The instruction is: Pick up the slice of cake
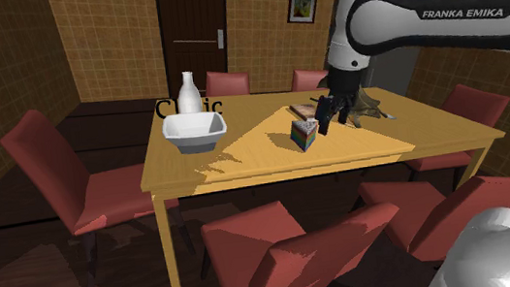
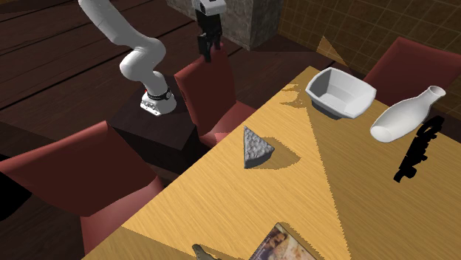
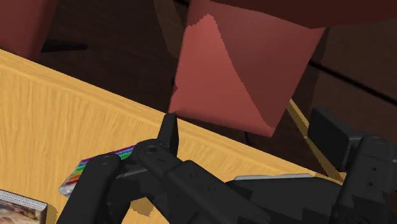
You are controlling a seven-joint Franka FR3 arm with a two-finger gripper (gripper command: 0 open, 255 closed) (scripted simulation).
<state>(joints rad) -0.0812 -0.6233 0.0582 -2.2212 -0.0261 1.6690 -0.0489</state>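
Holding the black gripper (image 1: 330,110) wide open, 2 fingers (image 3: 168,130) clasping nothing, near the rainbow-layered cake slice (image 1: 304,133) on the wooden table (image 1: 245,158); displaying "FRANKA EMIKA" along the white arm (image 1: 394,1).

FRANKA EMIKA on arm (image 1: 463,11); "Cl…ic" behind bottle (image 1: 188,88).

One desk (image 1: 245,158) is recorded. On it are counted: one slice of cake (image 1: 304,133), one white bowl (image 1: 194,131), one white bottle (image 1: 188,93) and one flat printed item (image 2: 279,245). Six red chairs (image 1: 45,162) are counted in the shoulder view. One dark door (image 1: 194,27) and one framed picture (image 1: 303,1) are also recorded.
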